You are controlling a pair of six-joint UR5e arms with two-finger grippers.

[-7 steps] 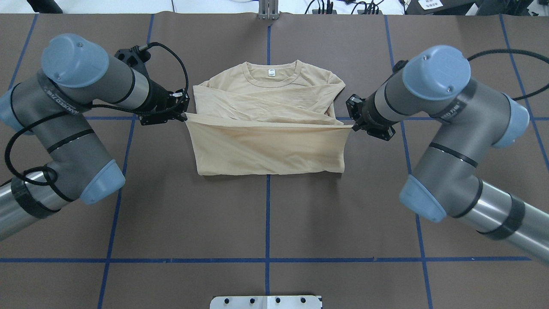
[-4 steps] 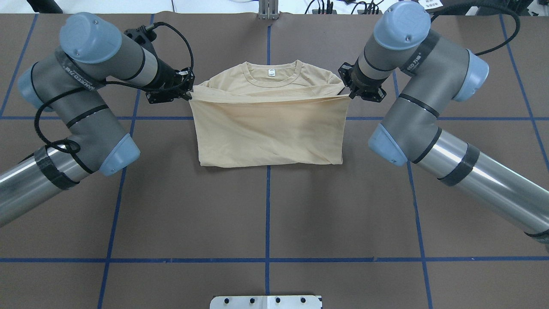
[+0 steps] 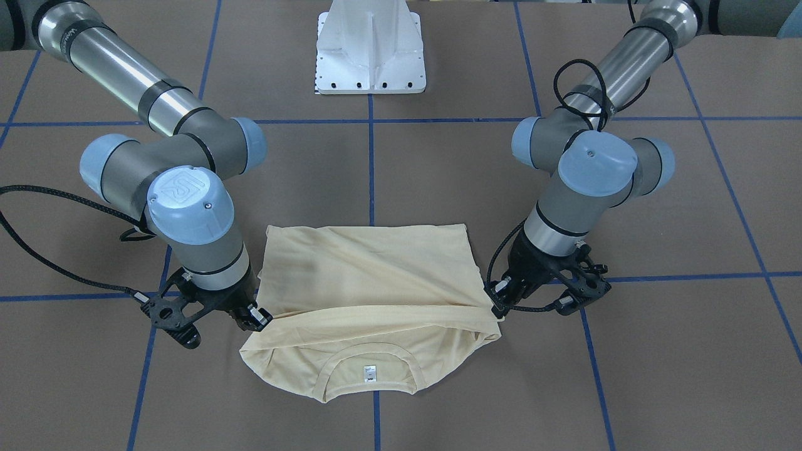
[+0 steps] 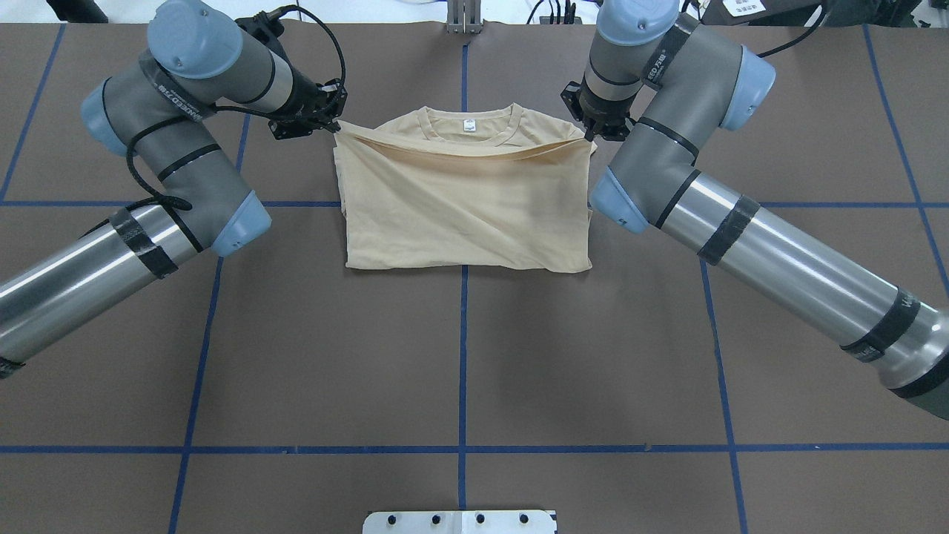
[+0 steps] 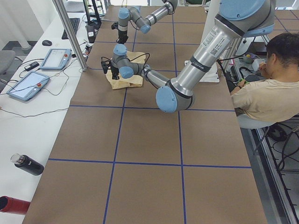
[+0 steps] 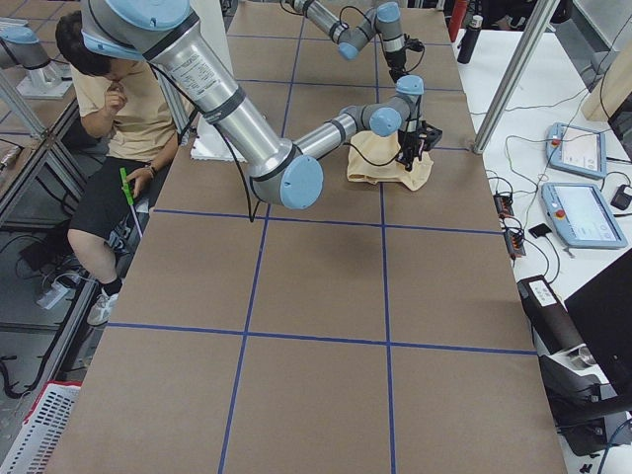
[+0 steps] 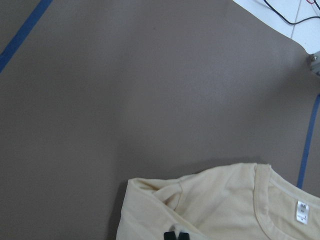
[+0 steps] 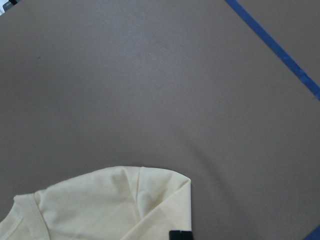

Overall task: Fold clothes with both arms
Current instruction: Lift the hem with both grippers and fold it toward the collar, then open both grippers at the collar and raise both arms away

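Observation:
The cream-yellow T-shirt (image 4: 467, 215) lies print-down on the brown table, collar and white neck tag (image 4: 468, 125) at the far side. Its lower half is folded up over the chest, and the hem edge hangs slightly raised just short of the collar. My left gripper (image 4: 335, 126) is shut on the hem's left corner at the left shoulder. My right gripper (image 4: 591, 135) is shut on the right corner at the right shoulder. In the front-facing view the shirt (image 3: 369, 275) sags between the left gripper (image 3: 498, 307) and the right gripper (image 3: 260, 319). The navy print is hidden.
The white base pedestal (image 3: 371, 50) stands at the robot's side of the table. Blue tape lines (image 4: 463, 356) cross the brown table cover. A seated person (image 5: 266, 88) is beside the table. Tablets (image 5: 28, 84) and bottles (image 5: 28, 164) lie on the side bench.
Both grippers have carried the hem away from the robot, from the shirt's middle to its shoulders. The folded layer now covers the sleeves and chest up to the collar.

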